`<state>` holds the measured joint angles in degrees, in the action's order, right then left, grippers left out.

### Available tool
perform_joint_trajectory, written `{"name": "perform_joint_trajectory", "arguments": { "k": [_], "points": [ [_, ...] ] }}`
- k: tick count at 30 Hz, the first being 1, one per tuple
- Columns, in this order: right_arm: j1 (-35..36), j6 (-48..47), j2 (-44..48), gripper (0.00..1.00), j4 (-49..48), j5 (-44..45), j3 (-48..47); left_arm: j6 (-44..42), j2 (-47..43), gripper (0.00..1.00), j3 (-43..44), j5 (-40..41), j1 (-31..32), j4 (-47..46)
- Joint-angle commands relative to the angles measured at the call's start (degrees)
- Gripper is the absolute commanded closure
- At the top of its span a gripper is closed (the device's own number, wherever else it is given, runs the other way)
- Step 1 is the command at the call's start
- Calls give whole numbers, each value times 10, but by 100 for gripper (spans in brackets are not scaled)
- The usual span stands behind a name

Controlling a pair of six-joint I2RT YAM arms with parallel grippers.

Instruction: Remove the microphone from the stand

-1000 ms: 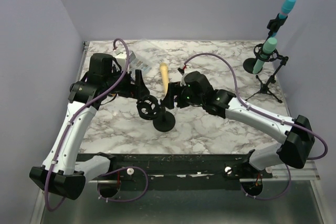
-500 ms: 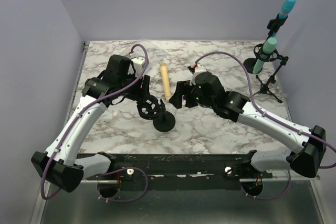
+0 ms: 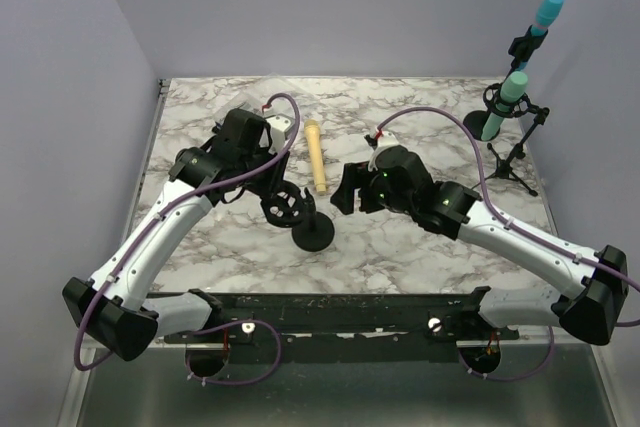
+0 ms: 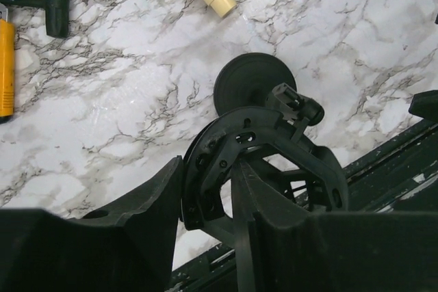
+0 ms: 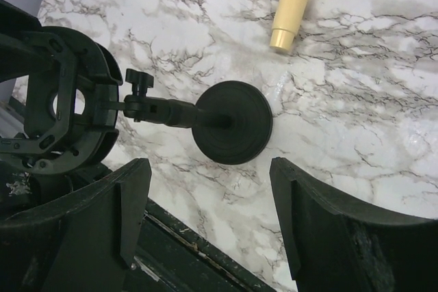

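I record that the left gripper [image 4: 205, 169], wide a second ago, now clamps the ring of the stand [image 3: 313, 235] at frame centre. The right gripper [image 5: 209, 169] hangs open. The microphone [image 3: 316, 155] lies on the table [image 3: 400, 107] just above, already free

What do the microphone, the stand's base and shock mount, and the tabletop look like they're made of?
The microphone: cream, matte, smooth, likely plastic.
The base: black, dull sheen with concentric ridges, metal or hard plastic.
The shock mount: matte black moulded ribs, probably plastic.
The tabletop: glossy marble pattern, reflections, perhaps laminate.
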<state>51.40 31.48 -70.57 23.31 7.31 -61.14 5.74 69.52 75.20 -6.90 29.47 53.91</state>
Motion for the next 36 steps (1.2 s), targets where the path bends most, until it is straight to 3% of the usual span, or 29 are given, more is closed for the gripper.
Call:
{"name": "perform_joint_trajectory", "arguments": {
  "k": [1,5,7,17,21,24,29,36],
  "points": [
    [0,5,15,22,10,17,12,-7,3,70,0,46,16,25],
    [0,6,20,22,11,18,18,7,-7,81,3,87,23,27],
    [0,6,23,22,10,19,21,18,-14,99,6,108,22,26],
    [0,3,39,22,18,31,30,65,-29,100,57,222,23,65],
    [-1,-9,38,21,23,42,30,106,-23,100,75,340,16,102],
    [0,-16,38,21,36,51,21,143,-18,100,79,386,-30,118],
    [-1,-30,42,19,53,59,10,207,-39,100,64,354,-159,117],
    [-1,-47,39,17,67,76,-8,239,-77,100,49,347,-286,111]
  ]
}}
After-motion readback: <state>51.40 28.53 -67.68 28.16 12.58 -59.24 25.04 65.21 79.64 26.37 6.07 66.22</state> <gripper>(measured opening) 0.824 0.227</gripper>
